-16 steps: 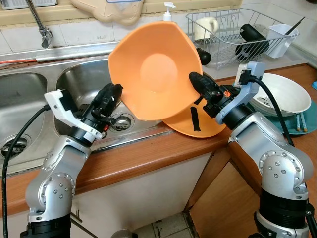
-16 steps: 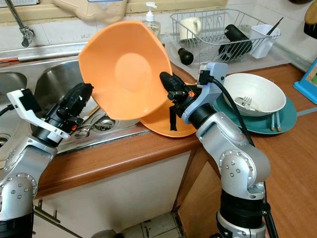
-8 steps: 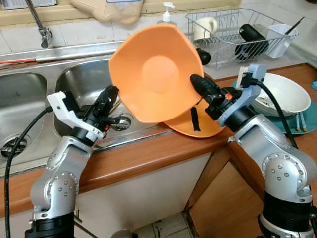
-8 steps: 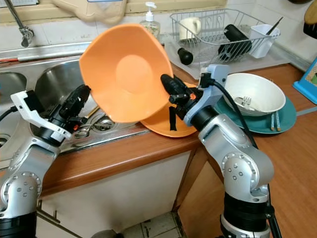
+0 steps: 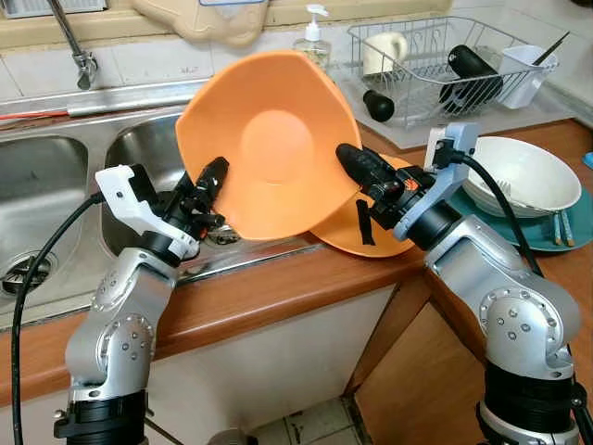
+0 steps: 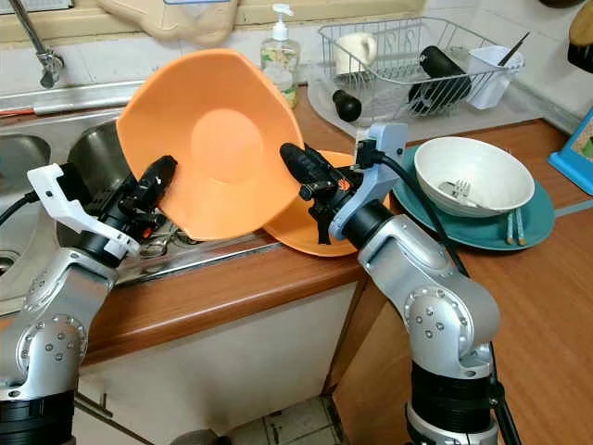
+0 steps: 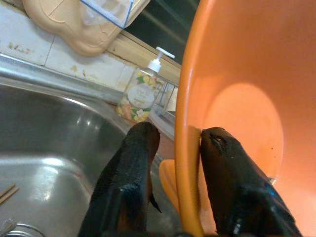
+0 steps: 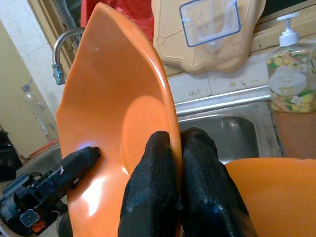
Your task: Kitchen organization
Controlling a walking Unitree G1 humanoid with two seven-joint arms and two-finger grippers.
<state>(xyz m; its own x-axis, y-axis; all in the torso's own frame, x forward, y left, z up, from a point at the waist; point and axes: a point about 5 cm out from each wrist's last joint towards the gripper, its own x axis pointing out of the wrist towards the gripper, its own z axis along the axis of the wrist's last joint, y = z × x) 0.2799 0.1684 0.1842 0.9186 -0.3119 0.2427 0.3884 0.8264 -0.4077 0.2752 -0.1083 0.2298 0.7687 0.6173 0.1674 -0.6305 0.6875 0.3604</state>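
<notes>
Broadly, a wooden table runs across the front, with a double steel sink set into it. An orange bowl is held tilted on edge above the sink's right basin, its hollow facing the camera. The right hand pinches the bowl's right rim, fingers closed tight on either side of it. The left hand straddles the lower left rim, one finger inside and one outside, narrowly spread around the edge. A second orange dish lies flat on the table just behind and under the held bowl. To the right, a white bowl sits on a teal plate. Behind stand a wire dish rack and a soap dispenser.
</notes>
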